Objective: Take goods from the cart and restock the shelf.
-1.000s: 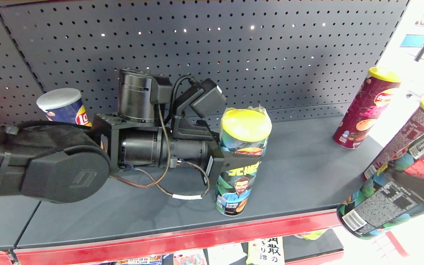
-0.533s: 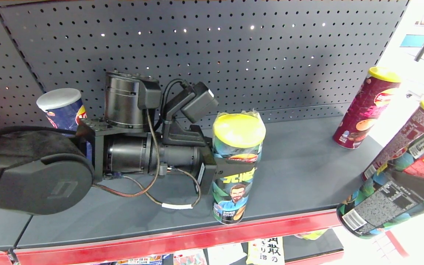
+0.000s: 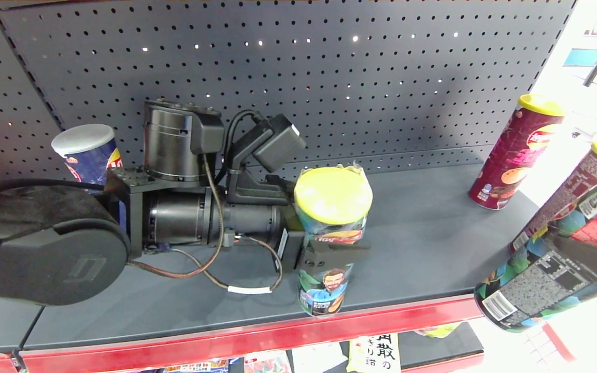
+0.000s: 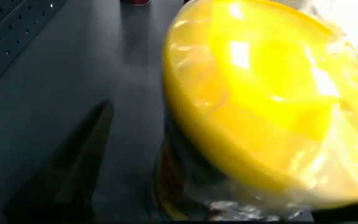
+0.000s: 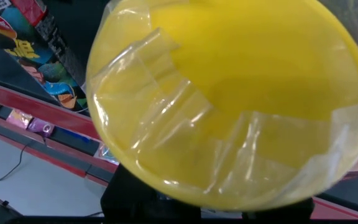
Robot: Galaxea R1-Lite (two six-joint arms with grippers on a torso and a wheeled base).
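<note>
- The left gripper (image 3: 329,254) is opening around the green chip can's middle, one finger on each side.
- The yellow-lidded can is sitting upright at the frame's centre, on the grey shelf (image 3: 423,243), just behind its red front edge.
- The right gripper (image 3: 591,259) is crossing tilted cans (image 3: 531,290) at the lower right edge; it is holding a green one.
- A maroon can (image 3: 511,155) is standing at the right.

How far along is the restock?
Done: red can and blue can stand on the shelf. In hand: left gripper is releasing a green can at the shelf's front edge. Left: draw the open gripper back from it; other cans wait off-shelf at right.
</note>
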